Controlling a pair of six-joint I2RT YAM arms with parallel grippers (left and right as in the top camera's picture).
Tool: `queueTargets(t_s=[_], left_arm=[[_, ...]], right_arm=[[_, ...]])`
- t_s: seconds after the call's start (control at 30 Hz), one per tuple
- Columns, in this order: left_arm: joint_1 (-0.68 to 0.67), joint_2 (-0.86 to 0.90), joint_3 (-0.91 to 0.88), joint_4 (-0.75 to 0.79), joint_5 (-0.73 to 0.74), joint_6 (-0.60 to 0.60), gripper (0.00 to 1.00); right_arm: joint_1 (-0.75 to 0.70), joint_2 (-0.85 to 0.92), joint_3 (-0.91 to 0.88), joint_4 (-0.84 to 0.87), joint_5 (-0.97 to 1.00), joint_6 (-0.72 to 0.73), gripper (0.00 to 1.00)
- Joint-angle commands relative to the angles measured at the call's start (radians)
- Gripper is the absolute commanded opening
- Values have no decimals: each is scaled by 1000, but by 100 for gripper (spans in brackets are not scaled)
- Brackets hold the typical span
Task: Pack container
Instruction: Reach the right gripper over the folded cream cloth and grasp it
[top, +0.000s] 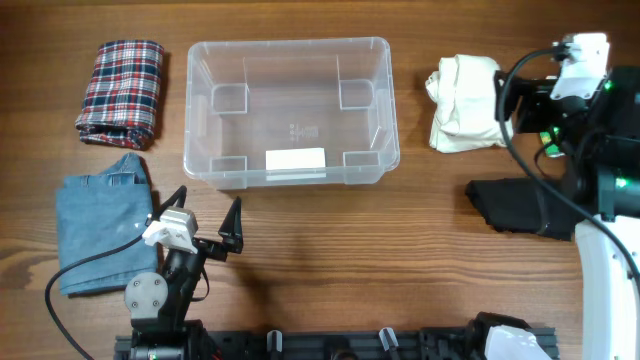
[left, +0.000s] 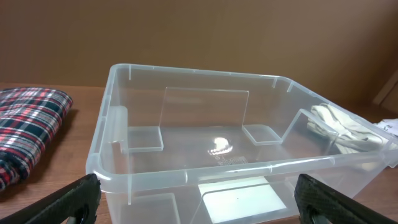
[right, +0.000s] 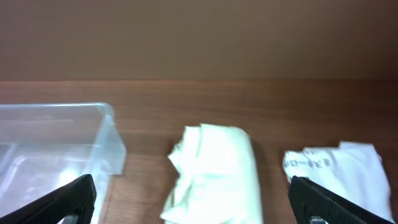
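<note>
Left gripper (top: 208, 208) hangs wide open, holding nothing, near the table's front edge, just beside folded blue jeans (top: 100, 235). A black garment (top: 515, 205) lies front right. Beyond, the clear plastic container (top: 200, 110) sits mid-table, white label (top: 295, 160) on its near wall, all 5 garments outside it. Right gripper (right: 193, 202), jaws likewise spread on nothing, faces a cream garment (top: 465, 100) right of the container. A folded plaid shirt (top: 122, 90) lies far left.
</note>
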Motion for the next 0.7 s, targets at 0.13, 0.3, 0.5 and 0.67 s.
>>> queueTargets(t_s=[0.13,0.3,0.5,0.67], left_arm=[[8,-7,-4,-4,-6,12,100],[8,-7,-4,-4,-6,12,100],[8,-7,-4,-4,-6,12,100],[8,-7,-4,-4,-6,12,100]], right_arm=[[-10,17,24,12,-15,43,100],[-10,17,24,9,-22,62,100],[-10,-13,26,-64,-1,103,100],[-10,-3,26,-64,118,62,100]])
